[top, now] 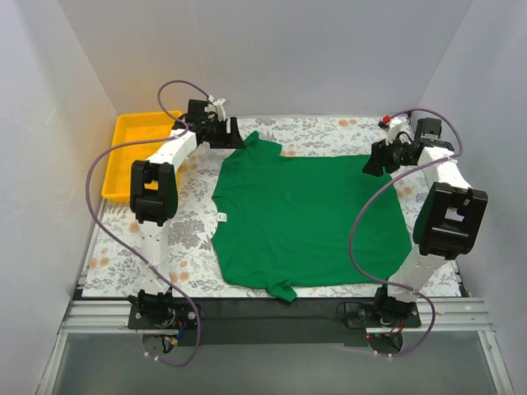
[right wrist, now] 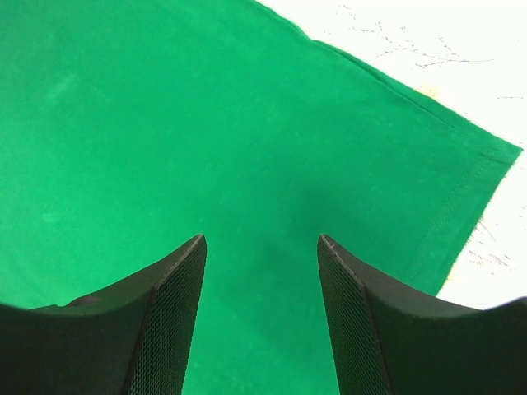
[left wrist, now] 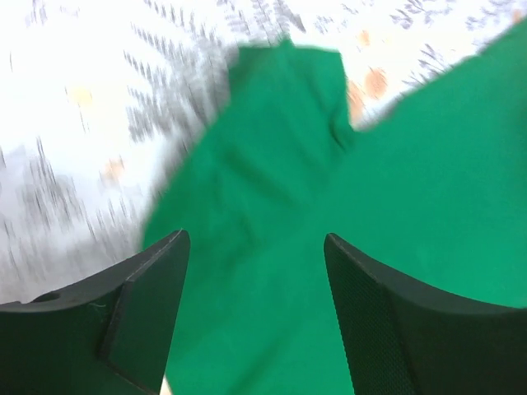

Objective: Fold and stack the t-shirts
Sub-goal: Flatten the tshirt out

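— What does the overhead camera give us that the wrist cameras miss?
— The whole layout. Starting from the near edge, we see one green t-shirt (top: 305, 218) spread flat on the floral cloth (top: 185, 234). One sleeve points toward us and the other away. One yellow tray (top: 136, 156) sits at the far left corner, apart from the shirt.
— And the wrist cameras?
— They show us the fingers. The left gripper (left wrist: 255, 239) is spread wide with nothing between its fingers, above the far sleeve (left wrist: 284, 107). That view is blurred. The right gripper (right wrist: 262, 239) is spread as well and holds nothing. It hangs over the fabric near the stitched hem corner (right wrist: 469, 181).
— Our count?
— Two grippers, one shirt, one tray.
— Where does the shirt lie relative to them?
— Between them. The left gripper is at its far-left sleeve and the right gripper at its far-right corner. The fingers do not touch the fabric.
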